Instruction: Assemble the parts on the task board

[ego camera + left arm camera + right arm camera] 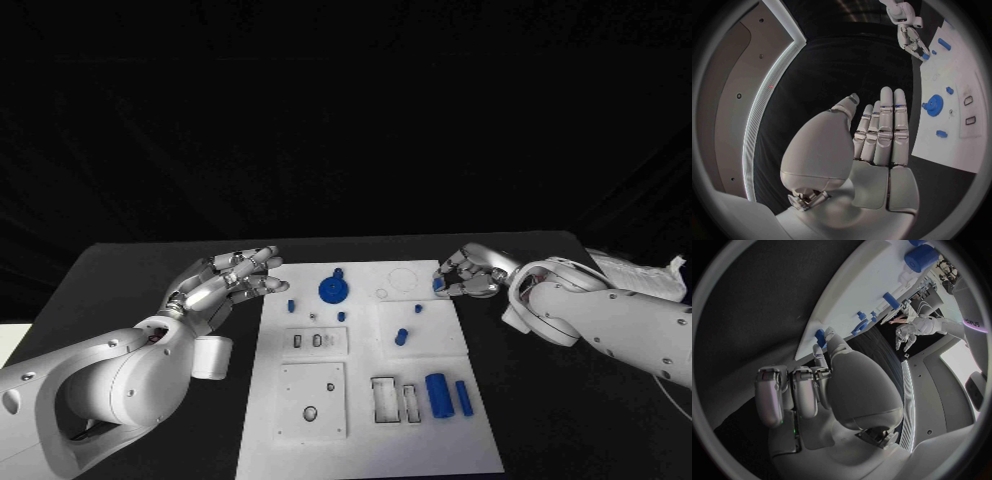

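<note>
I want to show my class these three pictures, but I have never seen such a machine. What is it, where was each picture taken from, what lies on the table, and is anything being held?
This is a robot with two white arms ending in silver hands. One picture looks down from its head; the two round ones come from cameras behind each wrist. On the black table lies a white task board carrying small blue parts, among them a blue toothed gear and a blue cylinder. The left hand holds nothing, its fingers extended beside the board. The right hand pinches a small blue part at the board's far right edge.
</note>
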Motion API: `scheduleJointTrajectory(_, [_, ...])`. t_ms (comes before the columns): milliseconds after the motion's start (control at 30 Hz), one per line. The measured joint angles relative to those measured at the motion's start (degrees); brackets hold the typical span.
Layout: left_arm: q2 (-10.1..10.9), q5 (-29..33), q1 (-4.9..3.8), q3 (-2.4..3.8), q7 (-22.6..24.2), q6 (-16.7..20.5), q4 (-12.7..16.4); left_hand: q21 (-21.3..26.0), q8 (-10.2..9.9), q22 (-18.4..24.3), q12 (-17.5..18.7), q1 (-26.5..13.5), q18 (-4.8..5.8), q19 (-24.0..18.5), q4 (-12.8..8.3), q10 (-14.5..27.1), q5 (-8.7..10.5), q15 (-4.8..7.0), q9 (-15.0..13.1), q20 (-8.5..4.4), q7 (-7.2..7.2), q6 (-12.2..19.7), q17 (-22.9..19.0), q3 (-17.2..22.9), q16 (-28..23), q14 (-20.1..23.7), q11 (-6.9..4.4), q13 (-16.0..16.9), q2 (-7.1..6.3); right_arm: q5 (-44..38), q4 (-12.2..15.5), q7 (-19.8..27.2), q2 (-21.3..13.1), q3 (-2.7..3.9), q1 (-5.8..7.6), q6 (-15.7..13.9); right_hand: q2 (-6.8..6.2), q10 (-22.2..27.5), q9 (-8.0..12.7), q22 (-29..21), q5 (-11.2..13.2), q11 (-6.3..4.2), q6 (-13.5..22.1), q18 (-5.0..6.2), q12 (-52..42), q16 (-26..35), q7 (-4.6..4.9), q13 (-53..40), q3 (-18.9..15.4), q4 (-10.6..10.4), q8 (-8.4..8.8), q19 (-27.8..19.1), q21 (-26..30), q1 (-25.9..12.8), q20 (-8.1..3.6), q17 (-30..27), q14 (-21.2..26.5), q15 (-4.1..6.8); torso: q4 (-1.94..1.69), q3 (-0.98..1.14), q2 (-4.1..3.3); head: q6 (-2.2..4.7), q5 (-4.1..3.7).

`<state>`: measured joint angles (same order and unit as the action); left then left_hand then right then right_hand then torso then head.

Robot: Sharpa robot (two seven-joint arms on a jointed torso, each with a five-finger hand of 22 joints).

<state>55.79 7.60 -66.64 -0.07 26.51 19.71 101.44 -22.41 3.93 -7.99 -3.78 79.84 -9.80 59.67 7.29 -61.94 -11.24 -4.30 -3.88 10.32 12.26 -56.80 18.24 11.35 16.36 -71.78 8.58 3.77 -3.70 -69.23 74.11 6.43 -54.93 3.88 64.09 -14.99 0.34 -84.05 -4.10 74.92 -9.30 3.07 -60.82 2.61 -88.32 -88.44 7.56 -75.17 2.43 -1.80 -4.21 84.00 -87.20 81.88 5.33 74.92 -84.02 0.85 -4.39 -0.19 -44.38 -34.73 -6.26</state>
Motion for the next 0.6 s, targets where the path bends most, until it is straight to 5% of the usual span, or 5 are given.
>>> scheduleJointTrajectory(600, [0.0,0.0,0.0,0.0,-0.1,0.0,0.0,0.0,0.0,0.0,0.0,0.0,0.0,0.0,0.0,0.0,0.0,0.0,0.0,0.0,0.0,0.0,0.0,0.0,0.0,0.0,0.0,0.0,0.0,0.0,-0.3,0.1,0.4,0.0,-0.09,1.0,0.35,0.2,0.0,0.0,0.0,-0.2,-1.3,0.0,-0.5,0.0,-0.25,0.2,0.9,0.6,-0.19,0.0,0.0,0.2,-0.41,0.0,0.0,0.4,0.04,0.03,-0.02,0.0,-0.05])
